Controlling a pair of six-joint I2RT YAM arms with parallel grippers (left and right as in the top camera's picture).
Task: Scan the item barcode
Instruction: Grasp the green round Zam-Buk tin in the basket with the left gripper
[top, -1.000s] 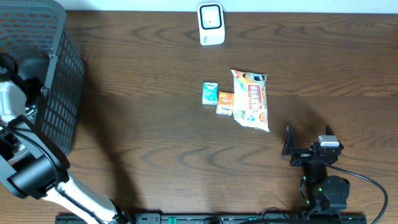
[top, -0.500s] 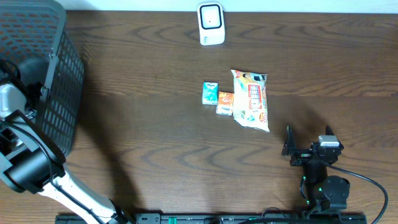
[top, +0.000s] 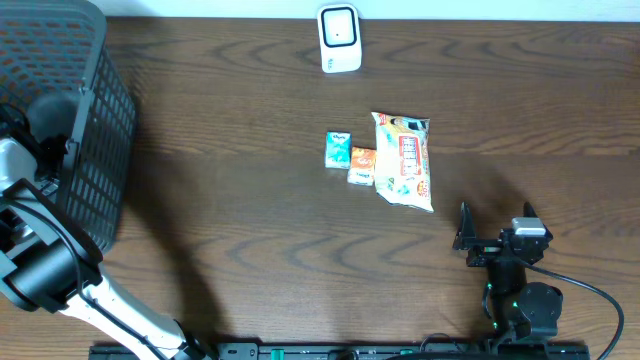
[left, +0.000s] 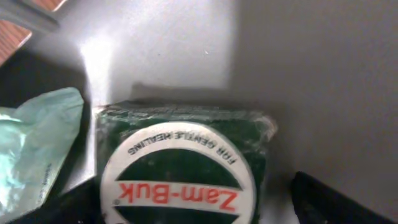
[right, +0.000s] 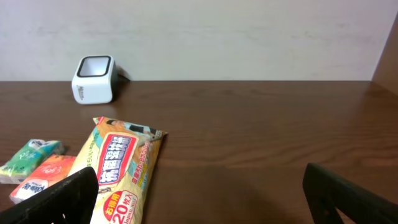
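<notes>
The Zam-Buk box (left: 183, 168), probably light, stiff and glossy, lies in the basket (top: 90, 170) at 9 o'clock of the table (top: 250, 250) inside the spread left pincer (left: 199, 202), best pinched on its side edges; the right pincer (right: 199, 180) is spread too.

left arm (top: 45, 270) stretched out at far left, left gripper (left: 193, 208) jaws wide apart. right arm (top: 520, 295) folded by its base, right gripper (top: 495, 222) fully open.
</notes>
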